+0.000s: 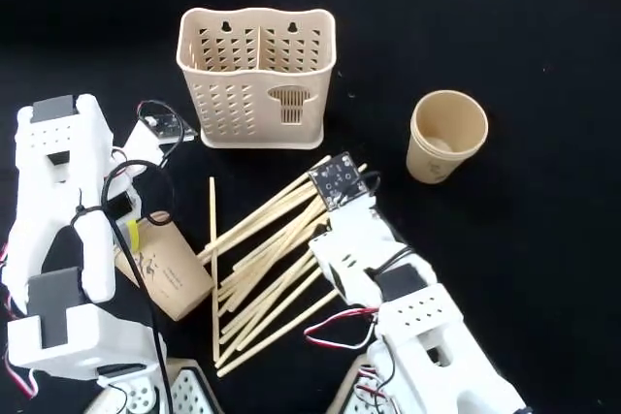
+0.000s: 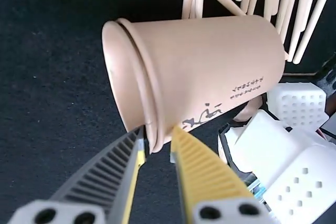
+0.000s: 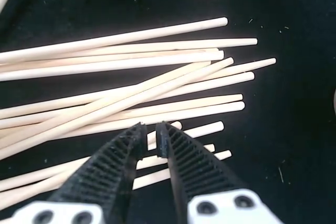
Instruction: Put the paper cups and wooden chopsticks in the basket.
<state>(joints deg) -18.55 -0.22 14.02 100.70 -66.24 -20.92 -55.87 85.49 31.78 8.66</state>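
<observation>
A brown paper cup (image 2: 199,72) lies on its side at the left of the black table, also seen from above as the cup (image 1: 167,267). My left gripper (image 2: 156,148) is shut on its rim, one yellow-padded finger (image 2: 184,156) outside and one inside. A second paper cup (image 1: 444,135) stands upright at the right. Several wooden chopsticks (image 1: 277,254) lie scattered in the middle. My right gripper (image 3: 151,136) hovers shut just over the chopsticks (image 3: 157,90), holding nothing I can see. The beige basket (image 1: 257,79) stands upright at the back centre.
The left arm's white body (image 1: 58,201) stands along the table's left edge. The right arm (image 1: 408,317) comes in from the front centre. Open black tabletop (image 1: 543,239) lies right of the right arm and around the upright cup.
</observation>
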